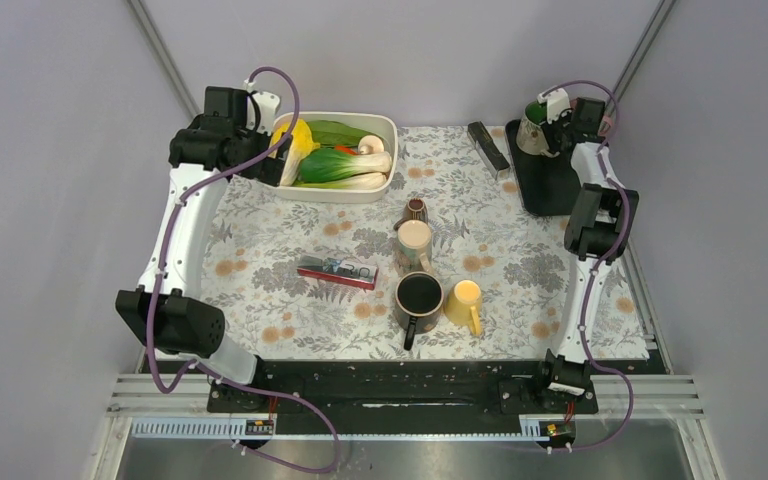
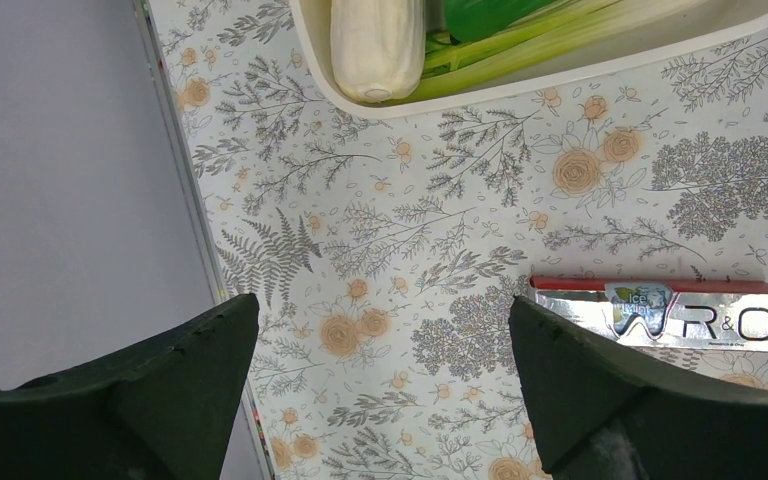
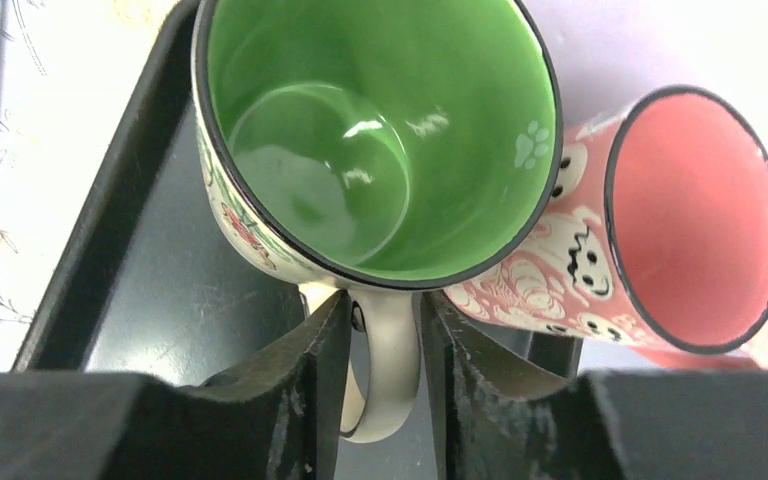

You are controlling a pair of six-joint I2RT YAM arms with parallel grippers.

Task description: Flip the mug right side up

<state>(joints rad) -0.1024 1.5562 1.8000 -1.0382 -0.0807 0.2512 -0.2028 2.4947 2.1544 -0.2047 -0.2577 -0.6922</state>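
Note:
The mug (image 3: 380,140), cream with a green inside, stands mouth up on the black tray (image 3: 160,280) at the far right corner (image 1: 535,128). My right gripper (image 3: 382,300) reaches over it. Its fingers (image 3: 310,350) flank the cream handle (image 3: 385,380) with only a thin gap on each side, so the jaws are open around the handle. A pink mug (image 3: 695,220) stands upright beside the green one. My left gripper (image 2: 380,320) hangs wide open above the flowered cloth at the far left (image 1: 270,160), holding nothing.
A white dish (image 1: 340,197) of vegetables sits at the back. A red and silver toothpaste box (image 1: 337,271) lies left of centre. A dark mug (image 1: 418,297), a yellow mug (image 1: 464,303), a beige cup (image 1: 414,243) and a small brown cup (image 1: 415,210) cluster mid-table. A black bar (image 1: 487,145) lies near the tray.

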